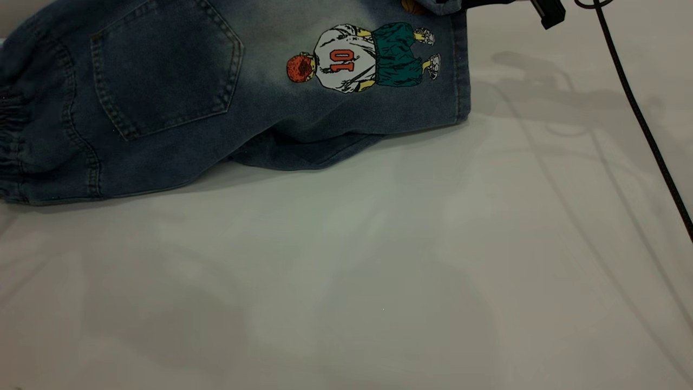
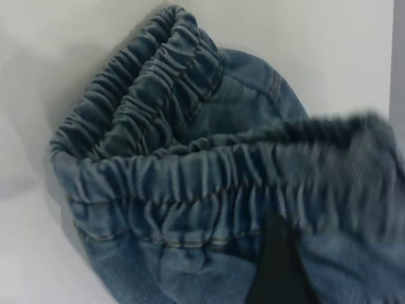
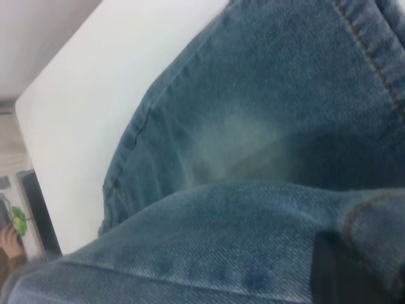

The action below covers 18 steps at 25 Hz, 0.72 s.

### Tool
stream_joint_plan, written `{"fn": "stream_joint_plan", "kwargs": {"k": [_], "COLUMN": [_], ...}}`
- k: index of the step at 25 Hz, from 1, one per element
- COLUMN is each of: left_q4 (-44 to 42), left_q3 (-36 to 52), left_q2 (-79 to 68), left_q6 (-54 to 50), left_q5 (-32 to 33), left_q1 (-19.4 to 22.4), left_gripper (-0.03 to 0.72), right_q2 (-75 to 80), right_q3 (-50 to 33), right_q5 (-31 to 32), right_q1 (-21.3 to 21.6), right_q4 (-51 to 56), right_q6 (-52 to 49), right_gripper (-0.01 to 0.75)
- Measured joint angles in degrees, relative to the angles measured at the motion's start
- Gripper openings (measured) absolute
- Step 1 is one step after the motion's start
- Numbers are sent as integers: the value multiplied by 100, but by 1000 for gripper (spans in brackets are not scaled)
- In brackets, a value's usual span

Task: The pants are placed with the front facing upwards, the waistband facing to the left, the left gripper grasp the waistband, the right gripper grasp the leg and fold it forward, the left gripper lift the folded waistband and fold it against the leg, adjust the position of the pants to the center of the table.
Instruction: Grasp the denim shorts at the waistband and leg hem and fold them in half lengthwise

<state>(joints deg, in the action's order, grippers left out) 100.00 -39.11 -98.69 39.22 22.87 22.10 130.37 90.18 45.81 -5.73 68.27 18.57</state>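
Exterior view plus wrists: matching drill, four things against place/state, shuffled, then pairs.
Things:
1. blue denim shorts
2. gathered elastic denim waistband
3. cartoon "10" jersey player print
4. thin black cable

Places/states:
A. trails across the white tabletop at the exterior view's right
B. bunched in ruffled folds, a black gripper finger against it
C. lies on its side near the leg hem
D. spread over the table's far left part, back patch pocket up

Pairs: 1-D, 2-B, 3-C, 4-A
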Motion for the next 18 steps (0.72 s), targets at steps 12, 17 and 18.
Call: {"fn": "stream_joint_plan", "kwargs": {"k": [12,17,18], "left_q4": [0,-5,-5], "left_q3": [0,0,0], "left_q2": [0,0,0], "left_q6": [69,112,145], "left_q5": [67,110,106], "left_q1": [0,0,0], "left_gripper": [419,419,419], "right_q2": [29,48,48], "right_q3": [344,344,344], "right_q5": [-11,-16,-16], "right_q1": [-4,-4,-4], "right_q4": [130,127,127], "right_q6": [-14,277,403], "right_gripper": [22,87,120]}}
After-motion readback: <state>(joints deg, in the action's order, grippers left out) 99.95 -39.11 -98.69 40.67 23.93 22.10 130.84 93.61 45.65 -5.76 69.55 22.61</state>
